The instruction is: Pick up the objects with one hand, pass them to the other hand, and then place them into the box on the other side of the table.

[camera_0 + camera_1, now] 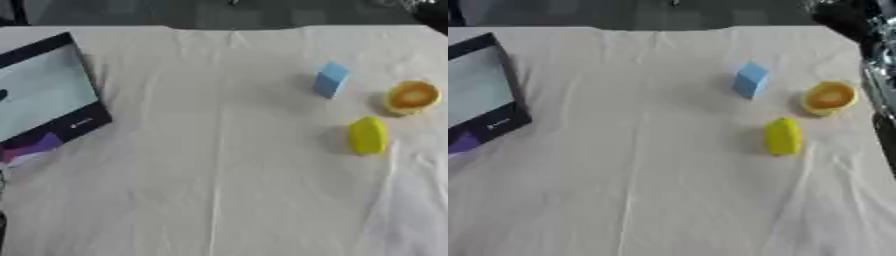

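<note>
Three objects wait on the right of the bench [219, 175]: a yellow piece [368, 135] lies nearest the robot, with a blue block [331, 79] beyond it and an orange round piece [412, 97] to its right, all apart from one another. The box [44, 95] sits well away to the yellow piece's left, at the bench's edge. Neither robot hand shows, so their state cannot be told; the close spacing could let a reach for one piece knock its neighbours, and the creased cloth could drag them.

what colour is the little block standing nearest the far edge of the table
Light blue; the block shows best in the left eye view.
</note>
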Controlling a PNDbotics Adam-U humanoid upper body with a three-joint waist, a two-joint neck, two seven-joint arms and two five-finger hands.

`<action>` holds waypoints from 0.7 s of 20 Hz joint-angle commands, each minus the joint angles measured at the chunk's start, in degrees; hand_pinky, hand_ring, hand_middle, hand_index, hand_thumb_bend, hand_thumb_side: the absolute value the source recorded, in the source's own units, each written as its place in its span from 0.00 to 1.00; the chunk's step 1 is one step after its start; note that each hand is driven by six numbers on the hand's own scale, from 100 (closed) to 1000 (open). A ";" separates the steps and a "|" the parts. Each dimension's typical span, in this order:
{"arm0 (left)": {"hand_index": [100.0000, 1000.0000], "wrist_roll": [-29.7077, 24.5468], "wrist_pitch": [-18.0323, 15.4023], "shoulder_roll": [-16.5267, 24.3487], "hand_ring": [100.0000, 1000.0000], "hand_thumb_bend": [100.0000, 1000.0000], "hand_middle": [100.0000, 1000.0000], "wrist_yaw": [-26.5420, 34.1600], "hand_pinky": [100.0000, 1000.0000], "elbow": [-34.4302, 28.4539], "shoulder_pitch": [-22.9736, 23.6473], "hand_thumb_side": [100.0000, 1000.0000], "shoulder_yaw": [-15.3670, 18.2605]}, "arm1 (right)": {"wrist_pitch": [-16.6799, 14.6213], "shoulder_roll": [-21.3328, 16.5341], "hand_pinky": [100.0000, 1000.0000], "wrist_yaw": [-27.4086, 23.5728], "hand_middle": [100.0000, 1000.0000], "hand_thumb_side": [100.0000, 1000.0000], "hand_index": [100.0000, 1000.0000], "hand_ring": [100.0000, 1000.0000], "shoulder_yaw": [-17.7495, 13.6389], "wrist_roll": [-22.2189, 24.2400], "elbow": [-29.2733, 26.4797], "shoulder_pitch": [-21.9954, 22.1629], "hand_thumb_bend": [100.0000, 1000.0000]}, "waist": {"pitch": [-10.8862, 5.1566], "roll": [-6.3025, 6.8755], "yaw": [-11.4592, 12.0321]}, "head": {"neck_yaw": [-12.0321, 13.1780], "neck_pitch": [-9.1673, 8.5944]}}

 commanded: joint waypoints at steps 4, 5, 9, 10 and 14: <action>0.82 -0.01 -0.04 2.13 0.87 0.67 0.88 -0.35 0.79 -0.51 -0.36 0.59 0.00 | 3.45 -3.60 0.85 3.94 0.83 0.38 0.89 0.85 3.72 7.90 7.36 -7.22 0.29 | -2.45 -0.83 0.01 | -0.46 0.25; 0.82 -0.05 -0.02 2.14 0.87 0.67 0.88 -0.37 0.79 -0.51 -0.33 0.59 -0.05 | 3.67 -3.57 0.86 5.34 0.83 0.39 0.89 0.86 4.32 9.68 8.91 -8.46 0.29 | -2.51 -0.85 0.03 | -0.55 0.33; 0.82 -0.17 0.05 2.14 0.87 0.67 0.88 -0.43 0.79 -0.43 -0.17 0.59 -0.18 | 2.95 -2.99 0.87 11.27 0.84 0.40 0.90 0.88 6.74 18.47 16.73 -13.86 0.32 | -2.80 -0.99 0.11 | -0.75 0.52; 0.82 -0.18 0.05 2.14 0.87 0.67 0.88 -0.44 0.79 -0.41 -0.12 0.59 -0.20 | 2.32 -2.82 0.88 12.93 0.85 0.39 0.90 0.88 7.33 20.88 18.96 -15.18 0.34 | -2.86 -1.03 0.12 | -0.75 0.52; 0.81 -0.24 0.09 2.23 0.87 0.67 0.88 -0.47 0.79 -0.29 0.10 0.59 -0.26 | -1.35 -1.83 0.89 20.04 0.85 0.36 0.89 0.89 8.90 28.68 26.63 -19.14 0.40 | -3.07 -1.15 0.01 | -0.67 0.51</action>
